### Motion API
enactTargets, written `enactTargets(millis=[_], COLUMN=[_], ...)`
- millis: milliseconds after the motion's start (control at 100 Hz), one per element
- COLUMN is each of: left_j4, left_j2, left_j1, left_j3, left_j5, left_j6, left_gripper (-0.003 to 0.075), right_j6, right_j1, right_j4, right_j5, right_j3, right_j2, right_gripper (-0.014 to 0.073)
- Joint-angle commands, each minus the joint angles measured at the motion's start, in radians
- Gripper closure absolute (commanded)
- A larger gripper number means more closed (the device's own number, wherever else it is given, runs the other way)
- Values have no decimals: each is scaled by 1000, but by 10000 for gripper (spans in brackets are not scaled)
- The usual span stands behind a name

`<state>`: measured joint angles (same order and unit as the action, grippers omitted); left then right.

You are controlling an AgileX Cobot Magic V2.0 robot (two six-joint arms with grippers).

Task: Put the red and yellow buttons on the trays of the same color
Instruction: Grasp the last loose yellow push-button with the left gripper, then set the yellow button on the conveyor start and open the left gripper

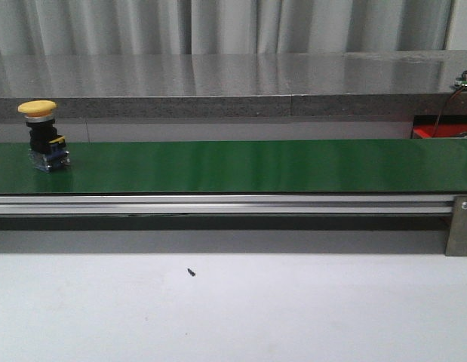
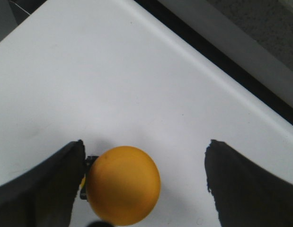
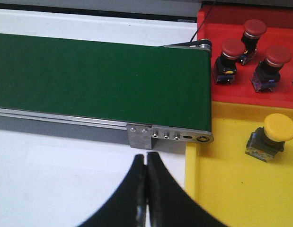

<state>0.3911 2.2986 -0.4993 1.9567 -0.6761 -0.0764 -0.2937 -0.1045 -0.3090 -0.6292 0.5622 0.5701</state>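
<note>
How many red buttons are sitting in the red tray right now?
3 fully visible in the right wrist view: one at the back, one nearest the belt end, one beside it. A partial object at the frame edge may be another.

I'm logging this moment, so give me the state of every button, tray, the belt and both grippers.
Left gripper: open, yellow button between its fingers, on white table.
Right gripper: shut, holding nothing.
Belt: carries one upright yellow button near its left end.
Red tray: three red buttons visible.
Yellow tray: one yellow button visible.
</note>
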Motion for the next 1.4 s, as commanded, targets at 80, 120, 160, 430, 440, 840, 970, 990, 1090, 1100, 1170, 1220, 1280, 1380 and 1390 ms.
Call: enactTargets(millis=[80, 120, 160, 430, 440, 840, 970, 990, 1090, 1100, 1170, 1220, 1280, 1380, 1390], left_j4=[-9, -25, -36, -43, -45, -55, -55, -57, -61, -61, -61, -59, -52, -32, -32], left_j2=[-63, -61, -57, -38, -38, -42, -92, -102, -162, -166, -209, -239, -284, -361, -373], left_j1=[5, 5, 5, 5, 5, 5, 5, 5, 5, 5, 5, 10, 16, 33, 37], left_j3=[39, 39, 39, 39, 39, 52, 55, 55, 55, 55, 51, 41, 22, -35, -45], left_j5=[56, 49, 37, 11, 9, -26, -61, -69, -117, -122, -163, -178, -186, -193, -193], left_j6=[6, 6, 6, 6, 6, 6, 3, -3, -21, -21, -27, -54, -56, -73, -75], left_gripper=[204, 205, 205, 209, 210, 440, 440, 440, 440, 440, 440, 440, 440, 440, 440], right_j6=[-8, -8, -8, -8, -8, -8, -8, -8, -8, -8, -8, -8, -8, -8, -8], right_j1=[1, 1, 1, 1, 1, 1, 1, 1, 1, 1, 1, 1, 1, 1, 1], right_j4=[-13, -13, -13, -13, -13, -13, -13, -13, -13, -13, -13, -13, -13, -13, -13], right_j5=[65, 65, 65, 65, 65, 65, 65, 65, 65, 65, 65, 65, 65, 65, 65], right_j3=[26, 26, 26, 26, 26, 26, 26, 26, 26, 26, 26, 26, 26, 26, 26], right_j2=[-2, -2, -2, -2, -2, -2, -2, -2, -2, -2, -2, -2, -2, -2, -2], right_gripper=[614, 614, 614, 614, 614, 614, 614, 614, 614, 614, 614, 614, 614, 614, 614])
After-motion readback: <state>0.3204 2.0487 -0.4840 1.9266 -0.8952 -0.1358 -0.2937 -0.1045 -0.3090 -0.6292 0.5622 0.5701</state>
